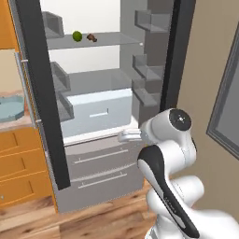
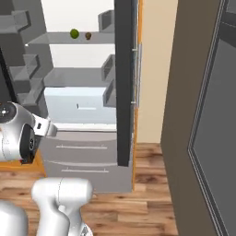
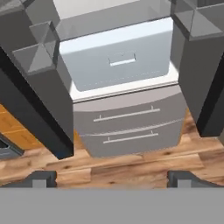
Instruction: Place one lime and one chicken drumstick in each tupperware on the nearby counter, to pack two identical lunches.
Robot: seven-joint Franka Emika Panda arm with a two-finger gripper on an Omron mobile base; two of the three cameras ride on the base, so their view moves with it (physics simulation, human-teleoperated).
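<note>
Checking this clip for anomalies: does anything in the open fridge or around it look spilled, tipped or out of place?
Nothing stands out. One lime and one chicken drumstick sit side by side on the upper fridge shelf, both intact. The pale crisper drawer is closed, and the wooden floor shows no spill.

Picture edge cuts off the pale tupperware (image 1: 10, 108); drumstick (image 2: 88, 35) tiny.

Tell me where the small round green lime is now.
The small round green lime lies on the upper grey fridge shelf, just left of the reddish-brown chicken drumstick, in both base views.
</note>
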